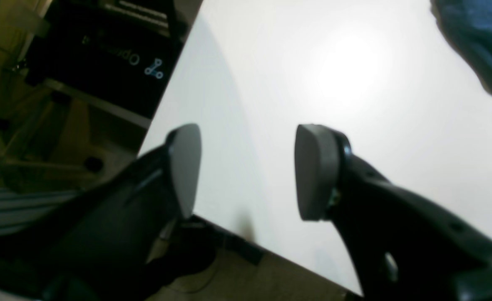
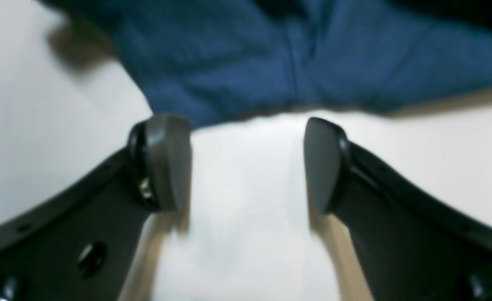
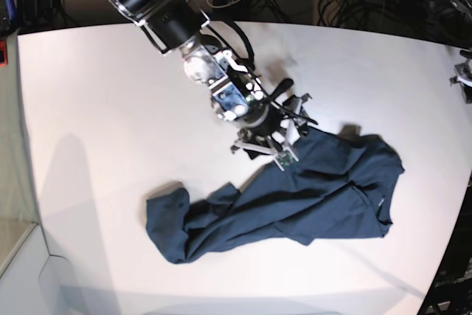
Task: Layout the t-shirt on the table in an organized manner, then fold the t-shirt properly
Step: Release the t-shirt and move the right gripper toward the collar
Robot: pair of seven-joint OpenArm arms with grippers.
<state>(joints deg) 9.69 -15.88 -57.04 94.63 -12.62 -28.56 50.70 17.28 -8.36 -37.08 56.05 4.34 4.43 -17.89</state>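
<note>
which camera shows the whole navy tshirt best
The base view: the dark navy-blue cloth t-shirt lies crumpled across the white table, fully visible. The right wrist view shows only a blurred edge; the left wrist view catches one corner.

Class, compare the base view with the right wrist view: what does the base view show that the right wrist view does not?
Only the base view shows the whole t-shirt, lying crumpled in a long diagonal heap, the full spread of the table, the arm reaching down from the far side, and cables beyond the table's far edge. Only the right wrist view shows the right gripper close up, jaws apart with nothing between them, just short of the shirt's edge. Both share the navy cloth and the white tabletop beneath it.
</note>
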